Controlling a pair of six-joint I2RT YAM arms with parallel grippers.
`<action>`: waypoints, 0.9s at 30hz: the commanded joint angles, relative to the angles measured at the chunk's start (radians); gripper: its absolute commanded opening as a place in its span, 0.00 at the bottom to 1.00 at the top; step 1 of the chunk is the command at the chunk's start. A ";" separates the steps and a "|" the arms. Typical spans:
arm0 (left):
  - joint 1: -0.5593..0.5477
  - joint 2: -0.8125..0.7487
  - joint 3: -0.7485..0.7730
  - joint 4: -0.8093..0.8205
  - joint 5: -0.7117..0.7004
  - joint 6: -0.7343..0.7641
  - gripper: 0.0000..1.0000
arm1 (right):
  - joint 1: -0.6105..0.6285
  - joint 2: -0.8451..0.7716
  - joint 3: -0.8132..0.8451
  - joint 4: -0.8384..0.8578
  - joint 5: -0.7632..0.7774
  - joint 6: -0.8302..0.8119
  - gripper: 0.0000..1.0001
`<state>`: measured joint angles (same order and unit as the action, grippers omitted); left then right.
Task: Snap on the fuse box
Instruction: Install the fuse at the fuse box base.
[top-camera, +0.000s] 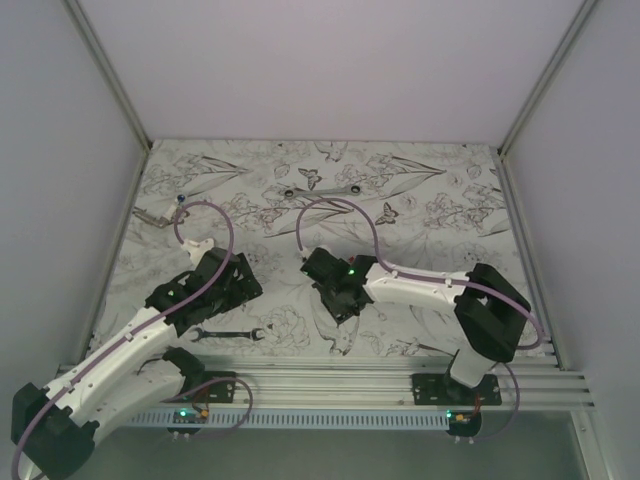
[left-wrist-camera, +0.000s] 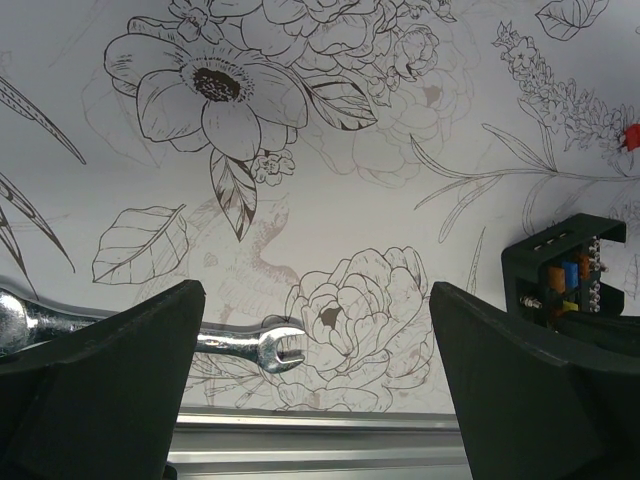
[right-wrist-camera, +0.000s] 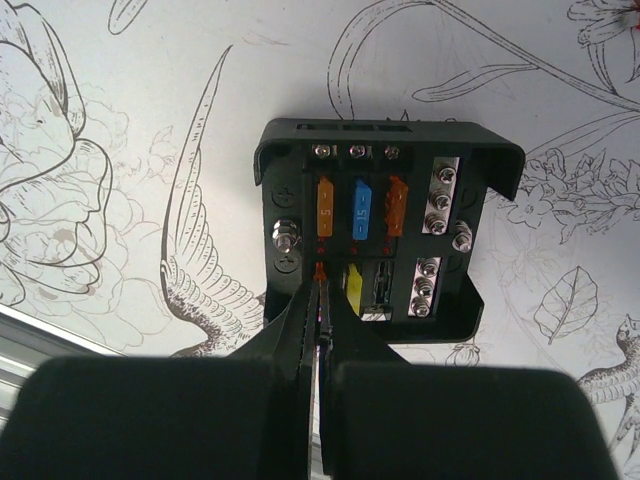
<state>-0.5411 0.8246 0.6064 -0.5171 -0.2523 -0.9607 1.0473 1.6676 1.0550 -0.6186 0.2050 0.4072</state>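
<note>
Work is looking unfinished: the small black square plastic fuse box (right-wrist-camera: 405, 245) is lying open on the flower-printed table sheet (right-wrist-camera: 120, 120), with no cover showing. Our right gripper (right-wrist-camera: 320, 295) is pinching what looks like a tiny orange fuse (right-wrist-camera: 320, 270) at its lower row. Our left gripper (left-wrist-camera: 315, 400) is hanging spread nearby, over a silver open-end wrench (left-wrist-camera: 255, 347); nothing is blocking us.

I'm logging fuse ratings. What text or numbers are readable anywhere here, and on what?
"5": on the left orange fuse in the fuse box.
"15": on the blue fuse beside it.
Too blurred to read: the right orange fuse and the yellow fuse.
Nothing legible: the small orange fuse pinched in the right gripper, and the wrench.
</note>
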 joint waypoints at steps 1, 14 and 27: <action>0.006 -0.006 -0.011 -0.024 0.010 -0.006 0.99 | 0.027 0.139 -0.003 -0.078 -0.063 0.011 0.00; 0.006 -0.037 -0.014 -0.029 0.016 -0.001 0.99 | 0.028 0.068 0.157 -0.091 -0.062 0.017 0.14; 0.006 -0.033 -0.010 -0.031 0.026 0.000 0.99 | 0.024 0.022 0.129 -0.112 -0.050 0.017 0.21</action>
<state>-0.5411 0.7956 0.6064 -0.5175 -0.2352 -0.9604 1.0645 1.7130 1.1793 -0.7097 0.1482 0.4080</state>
